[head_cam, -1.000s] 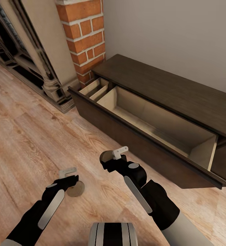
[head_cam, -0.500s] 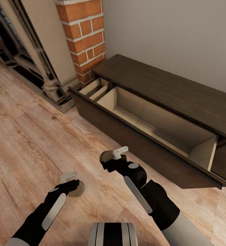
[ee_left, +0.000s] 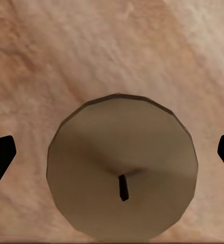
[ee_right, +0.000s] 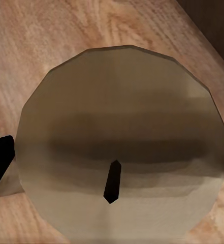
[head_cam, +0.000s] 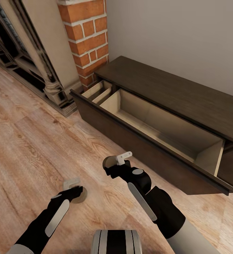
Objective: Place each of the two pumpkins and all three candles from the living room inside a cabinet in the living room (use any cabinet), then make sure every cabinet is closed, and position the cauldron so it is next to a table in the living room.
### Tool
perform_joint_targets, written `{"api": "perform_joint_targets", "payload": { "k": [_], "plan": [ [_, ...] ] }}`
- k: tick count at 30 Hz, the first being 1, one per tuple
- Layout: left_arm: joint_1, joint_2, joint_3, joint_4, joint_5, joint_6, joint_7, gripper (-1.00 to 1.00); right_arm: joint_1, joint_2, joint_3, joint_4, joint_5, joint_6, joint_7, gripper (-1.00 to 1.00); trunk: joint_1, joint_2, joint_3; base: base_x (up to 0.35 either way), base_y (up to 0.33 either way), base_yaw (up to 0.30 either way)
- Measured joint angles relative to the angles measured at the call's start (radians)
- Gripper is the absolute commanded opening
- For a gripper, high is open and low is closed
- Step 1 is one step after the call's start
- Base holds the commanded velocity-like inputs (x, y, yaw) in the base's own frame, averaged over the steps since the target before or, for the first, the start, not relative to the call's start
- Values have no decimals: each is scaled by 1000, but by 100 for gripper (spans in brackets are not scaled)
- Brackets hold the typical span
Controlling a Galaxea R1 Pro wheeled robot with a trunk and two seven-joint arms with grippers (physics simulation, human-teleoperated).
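Note:
A tan candle [head_cam: 82,197] stands on the wooden floor, and my left gripper [head_cam: 75,191] is low over it. In the left wrist view this candle [ee_left: 123,168] shows its dark wick, with the gripper [ee_left: 112,155] open and its black fingertips [ee_left: 0,158] clear of either side. My right gripper [head_cam: 113,164] hangs above the floor, shut on a second candle [head_cam: 108,161], large in the right wrist view [ee_right: 123,137]. The dark-brown cabinet [head_cam: 172,88] stands against the wall with its long drawer [head_cam: 130,135] pulled out, its pale interior bare. Pumpkins, cauldron and table are out of view.
A red brick column [head_cam: 86,38] and a dark ornate fireplace surround [head_cam: 42,70] stand left of the cabinet. The open drawer's front juts over the floor ahead of my right arm. Bare wooden floor [head_cam: 28,148] spreads to the left.
My left gripper has sunk lower and drawn slightly nearer, closing in on the floor candle. The right arm and its candle have stayed still.

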State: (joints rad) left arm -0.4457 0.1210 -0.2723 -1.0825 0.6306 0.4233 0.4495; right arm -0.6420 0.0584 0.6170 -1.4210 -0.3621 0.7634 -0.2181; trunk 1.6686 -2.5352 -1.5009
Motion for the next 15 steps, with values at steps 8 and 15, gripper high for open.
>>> {"api": "perform_joint_targets", "payload": {
  "k": [8,15],
  "plan": [
    [-9,-9,0,35,-4,-1,-21,100,13,-1,1,-26,-2,1,0,-100,0,0,0,0,0,0],
    [-14,-20,0,39,-4,-1,-28,100,34,1,14,-55,33,1,0,-100,0,0,0,0,0,0]
  ]
}}
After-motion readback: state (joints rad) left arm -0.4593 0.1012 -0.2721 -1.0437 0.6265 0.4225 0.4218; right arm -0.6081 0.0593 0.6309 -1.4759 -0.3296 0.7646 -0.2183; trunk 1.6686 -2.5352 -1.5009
